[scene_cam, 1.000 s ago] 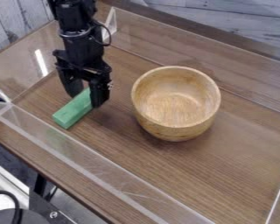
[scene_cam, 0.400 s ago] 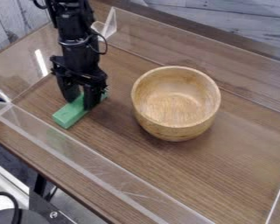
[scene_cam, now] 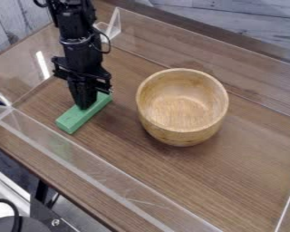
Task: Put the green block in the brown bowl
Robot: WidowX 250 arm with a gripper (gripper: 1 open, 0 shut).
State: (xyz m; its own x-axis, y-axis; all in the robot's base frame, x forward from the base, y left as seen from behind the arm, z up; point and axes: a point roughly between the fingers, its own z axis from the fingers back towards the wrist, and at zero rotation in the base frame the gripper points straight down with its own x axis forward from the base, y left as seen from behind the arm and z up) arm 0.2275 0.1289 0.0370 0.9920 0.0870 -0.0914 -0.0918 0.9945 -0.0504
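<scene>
Gripper (scene_cam: 87, 102) is over one green block (scene_cam: 73, 119) near one brown bowl (scene_cam: 178, 132).

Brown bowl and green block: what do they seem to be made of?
Brown bowl: looks like wood, light brown with a dull finish; grain lines show on its thick wall and inside. Green block: uniform bright green, matte, no grain visible; could be painted wood or plastic, cannot tell which.
</scene>
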